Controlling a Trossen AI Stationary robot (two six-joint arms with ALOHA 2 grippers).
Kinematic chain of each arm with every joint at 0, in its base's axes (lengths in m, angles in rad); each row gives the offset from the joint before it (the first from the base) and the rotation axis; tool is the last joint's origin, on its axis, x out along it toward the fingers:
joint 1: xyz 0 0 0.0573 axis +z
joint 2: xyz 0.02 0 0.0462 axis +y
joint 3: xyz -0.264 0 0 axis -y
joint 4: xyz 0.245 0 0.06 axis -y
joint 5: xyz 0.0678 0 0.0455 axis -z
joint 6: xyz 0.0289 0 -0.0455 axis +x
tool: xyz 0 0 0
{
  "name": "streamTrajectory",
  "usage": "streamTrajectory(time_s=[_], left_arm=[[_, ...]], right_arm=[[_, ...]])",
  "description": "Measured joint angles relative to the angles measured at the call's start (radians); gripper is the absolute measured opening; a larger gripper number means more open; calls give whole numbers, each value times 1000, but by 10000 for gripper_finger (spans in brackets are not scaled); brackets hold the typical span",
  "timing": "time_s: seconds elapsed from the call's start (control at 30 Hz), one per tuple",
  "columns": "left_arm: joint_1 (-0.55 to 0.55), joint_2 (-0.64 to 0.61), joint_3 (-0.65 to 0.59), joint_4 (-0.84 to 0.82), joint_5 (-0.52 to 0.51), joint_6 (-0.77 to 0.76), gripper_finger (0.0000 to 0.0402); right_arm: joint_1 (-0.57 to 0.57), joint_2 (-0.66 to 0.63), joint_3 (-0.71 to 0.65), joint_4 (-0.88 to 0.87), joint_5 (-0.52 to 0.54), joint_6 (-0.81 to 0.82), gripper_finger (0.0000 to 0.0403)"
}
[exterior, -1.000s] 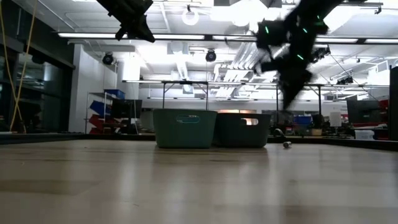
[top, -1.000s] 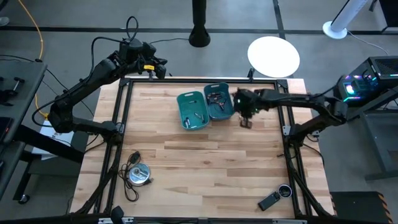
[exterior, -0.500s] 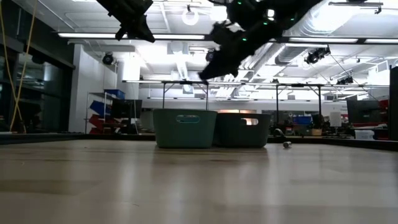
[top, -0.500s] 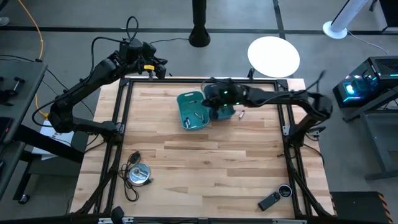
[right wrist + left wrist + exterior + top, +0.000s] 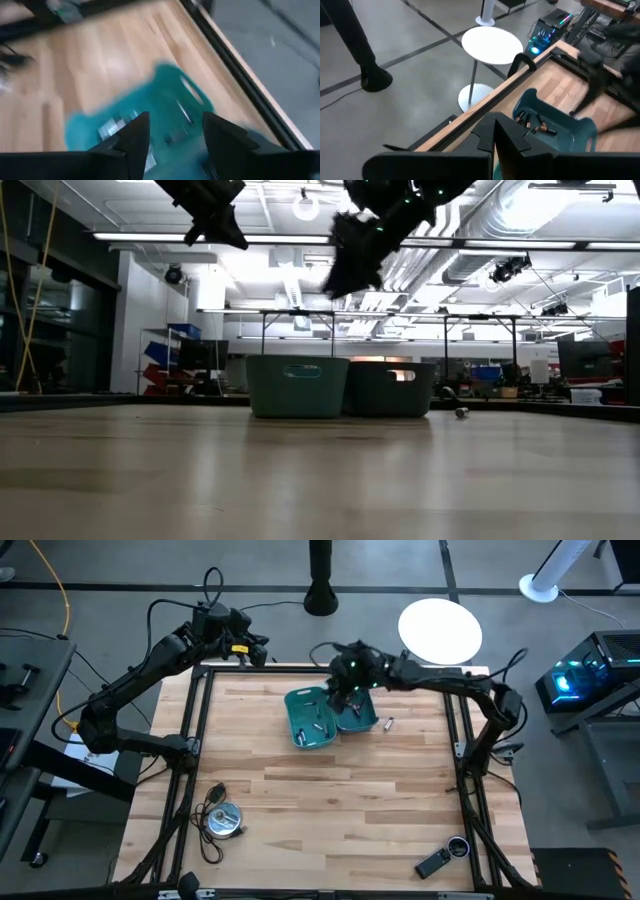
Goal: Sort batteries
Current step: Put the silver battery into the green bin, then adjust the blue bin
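Two teal bins point(image 5: 310, 720) point(image 5: 357, 712) stand side by side at the table's far middle, with batteries point(image 5: 536, 123) lying inside them. One loose battery point(image 5: 388, 724) lies on the wood just right of the bins and also appears in the low view point(image 5: 461, 412). My right gripper point(image 5: 337, 698) hangs open above the bins, well clear of their rims point(image 5: 350, 275). In its wrist view, a bin with silvery batteries point(image 5: 112, 129) lies below the open fingers point(image 5: 172, 137). My left gripper point(image 5: 252, 648) waits shut, raised over the table's far left edge.
A round silver disc with a black cable point(image 5: 222, 820) lies near the front left. A black gadget with a round lens point(image 5: 442, 858) lies at the front right. A black frame rail point(image 5: 200, 730) borders the table. A white round side table point(image 5: 440, 630) stands beyond the far edge.
My right gripper has risen from low over the wood right of the bins and swung toward the table's left, ending above the bins. The loose battery stays on the table to the right of the bins.
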Motion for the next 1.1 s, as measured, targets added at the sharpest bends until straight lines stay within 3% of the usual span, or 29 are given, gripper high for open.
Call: streamTrajectory(time_s=[0.1,0.2,0.5,0.73,1.1], left_arm=[[0,0,0,-28,0,0,0],[0,0,0,-47,0,7,0],[0,0,0,-48,-3,1,0],[0,0,0,-48,-5,-35,0],[0,0,0,-47,-5,-45,0]], right_arm=[[-63,-22,-10,-211,0,-9,173],[-133,-57,-106,-302,13,-6,149],[-271,-151,-390,-228,31,118,9],[-272,-120,-501,-85,0,193,3],[-223,-110,-500,82,-84,286,0]])
